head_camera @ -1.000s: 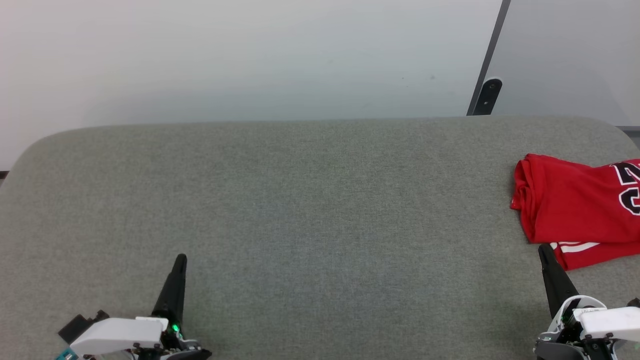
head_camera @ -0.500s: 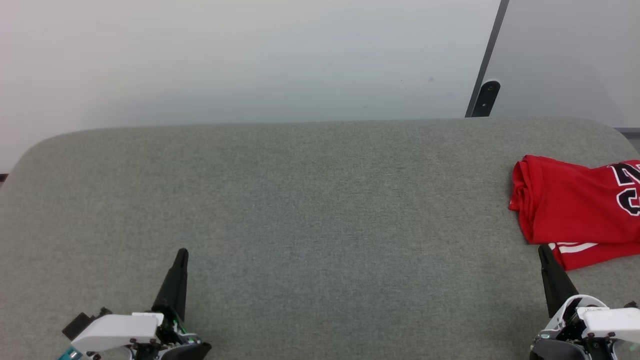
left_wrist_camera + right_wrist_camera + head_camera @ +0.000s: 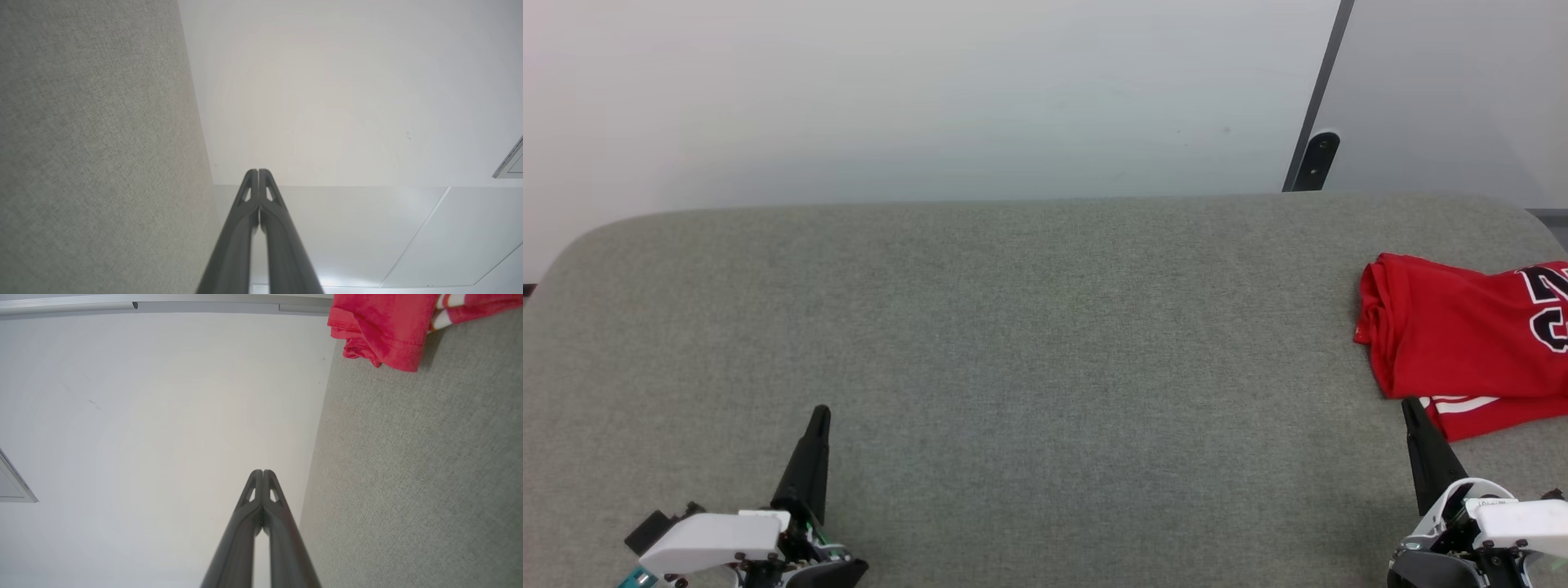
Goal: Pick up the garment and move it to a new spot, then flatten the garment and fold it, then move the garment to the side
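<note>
The garment (image 3: 1462,343), a red shirt with black white-outlined digits, lies folded at the right edge of the grey padded table (image 3: 1029,327), partly cut off by the head view's border. A white-striped sleeve end pokes out at its near side. My right gripper (image 3: 1409,407) is shut and empty, its tip just short of that near edge. The right wrist view shows the garment (image 3: 380,330) at the top, well beyond the shut fingers (image 3: 261,475). My left gripper (image 3: 820,412) rests shut and empty at the lower left, with its tips (image 3: 258,173) pressed together.
A pale wall (image 3: 931,98) rises behind the table. A dark bracket (image 3: 1319,155) stands at the foot of a slanted panel edge at the back right. The table's rounded left corner (image 3: 580,237) shows at the far left.
Both grippers stay shut and almost still. The picture has shifted a few pixels, from a slight camera move. The garment has not moved.
</note>
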You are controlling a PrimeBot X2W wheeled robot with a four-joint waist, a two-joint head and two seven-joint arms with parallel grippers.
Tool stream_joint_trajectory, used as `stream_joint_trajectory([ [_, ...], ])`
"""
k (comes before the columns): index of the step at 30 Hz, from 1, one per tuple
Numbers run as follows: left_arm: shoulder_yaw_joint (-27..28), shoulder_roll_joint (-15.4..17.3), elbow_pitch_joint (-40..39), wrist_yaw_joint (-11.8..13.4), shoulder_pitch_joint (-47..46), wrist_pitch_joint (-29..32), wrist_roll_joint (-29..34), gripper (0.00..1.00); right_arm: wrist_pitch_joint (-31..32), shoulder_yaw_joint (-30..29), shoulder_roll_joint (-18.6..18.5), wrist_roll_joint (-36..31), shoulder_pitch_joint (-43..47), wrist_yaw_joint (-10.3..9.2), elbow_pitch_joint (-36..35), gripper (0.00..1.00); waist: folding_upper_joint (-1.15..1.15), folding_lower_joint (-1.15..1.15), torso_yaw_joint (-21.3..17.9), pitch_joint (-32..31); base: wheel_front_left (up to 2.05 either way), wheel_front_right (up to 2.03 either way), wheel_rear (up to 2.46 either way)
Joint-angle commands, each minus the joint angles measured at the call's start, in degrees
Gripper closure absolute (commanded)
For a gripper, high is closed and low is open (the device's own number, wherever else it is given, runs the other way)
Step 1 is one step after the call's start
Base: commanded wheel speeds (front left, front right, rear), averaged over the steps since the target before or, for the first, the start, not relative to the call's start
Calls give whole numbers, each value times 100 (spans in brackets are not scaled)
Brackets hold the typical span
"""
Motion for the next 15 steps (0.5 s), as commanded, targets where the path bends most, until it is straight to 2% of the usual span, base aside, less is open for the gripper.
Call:
stream_joint_trajectory([
  [1, 13, -4, 9, -34, -63, 16, -12, 100, -13, -2, 20, 21, -19, -6, 2, 100, 0, 0, 0, 0, 0, 0, 0],
  [15, 11, -4, 8, -34, -62, 13, -14, 100, -13, -2, 19, 22, -19, -6, 1, 100, 0, 0, 0, 0, 0, 0, 0],
])
